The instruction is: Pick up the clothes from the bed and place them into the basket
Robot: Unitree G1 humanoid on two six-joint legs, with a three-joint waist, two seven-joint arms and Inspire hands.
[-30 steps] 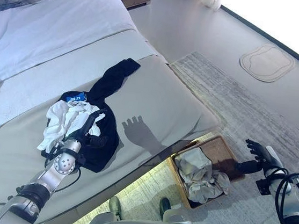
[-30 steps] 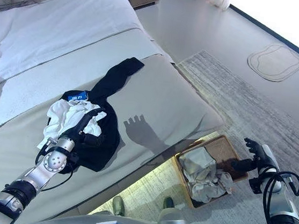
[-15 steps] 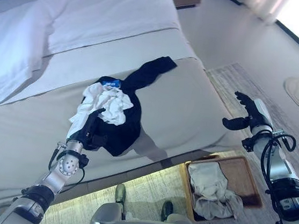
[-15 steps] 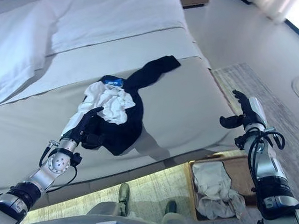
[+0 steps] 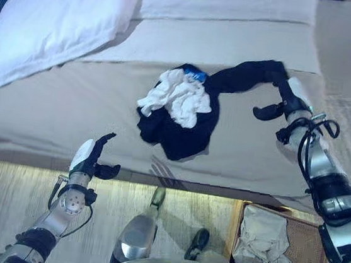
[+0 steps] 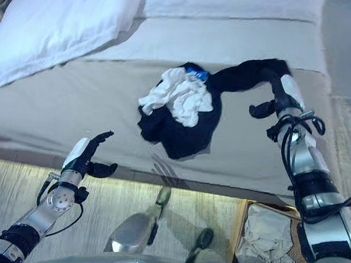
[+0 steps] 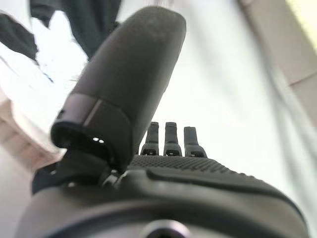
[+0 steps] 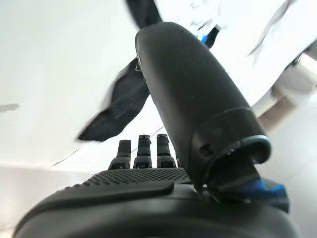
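While the left hand (image 5: pixel 88 158) hangs spread and empty off the bed's (image 5: pixel 51 105) near edge, right hand (image 6: pixel 282 96) hovers open-fingered by the black garment's (image 5: pixel 193 117) sleeve; white cloth (image 5: pixel 178 97) atop it, basket (image 5: pixel 307 232) on floor.

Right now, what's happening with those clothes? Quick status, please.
Both robot hands open, empty: left off the bed edge, right by the dark garment's sleeve. White garment on top. Basket unobstructed.
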